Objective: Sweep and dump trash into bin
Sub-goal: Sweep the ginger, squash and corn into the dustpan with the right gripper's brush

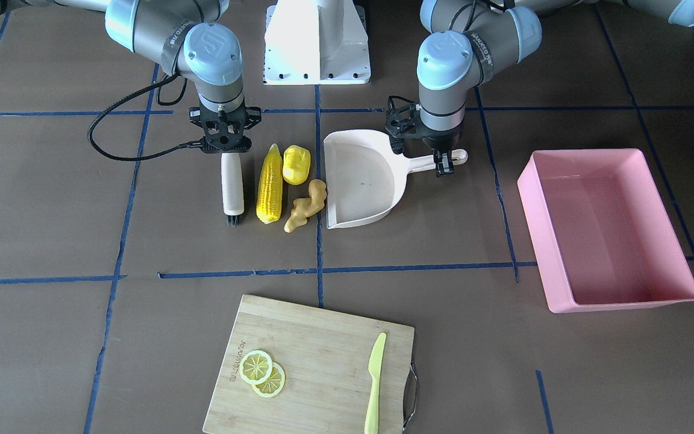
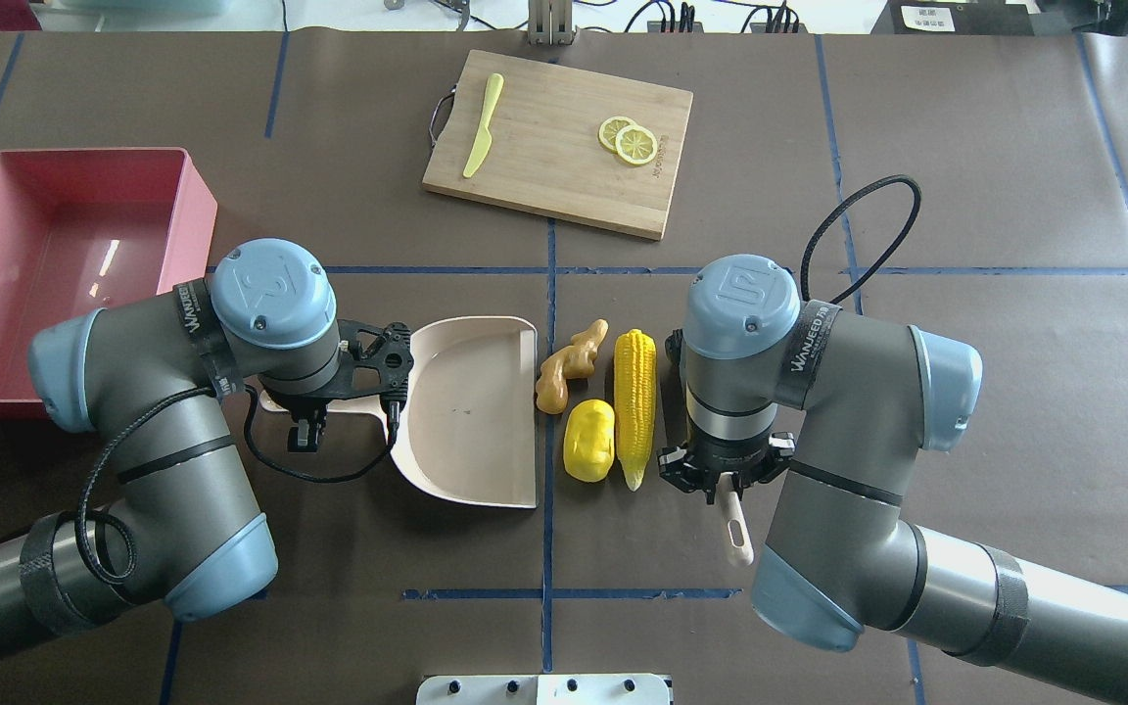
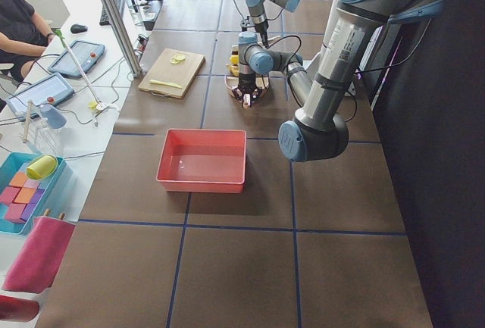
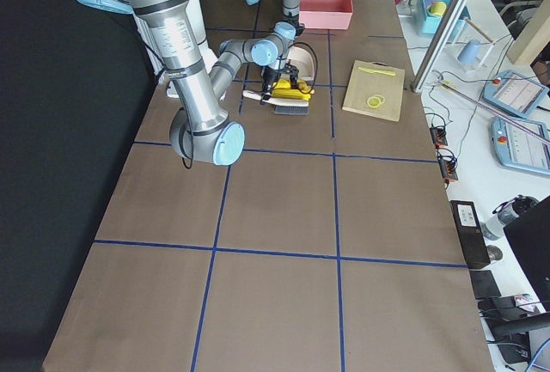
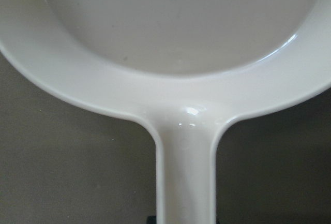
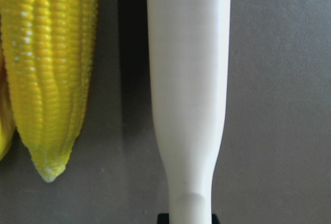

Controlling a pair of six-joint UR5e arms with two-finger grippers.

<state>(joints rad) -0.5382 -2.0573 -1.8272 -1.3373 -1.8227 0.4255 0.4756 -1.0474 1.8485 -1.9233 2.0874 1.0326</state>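
The right fingers (image 2: 718, 480) clamp the brush (image 1: 232, 187), the corn cob (image 1: 270, 184) just beside; the left fingers (image 1: 441, 166) clamp the dustpan (image 1: 362, 181) handle.

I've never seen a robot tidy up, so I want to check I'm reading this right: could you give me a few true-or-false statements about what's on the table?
1. The pink bin has nothing in it. True.
2. The corn cob lies inside the dustpan. False: it lies on the table, between the brush and the dustpan.
3. The left gripper grips the dustpan's handle. True.
4. The lemon slices sit in the bin. False: they lie on the cutting board.
5. The right gripper holds the green knife. False: it holds the brush; the knife lies on the cutting board.
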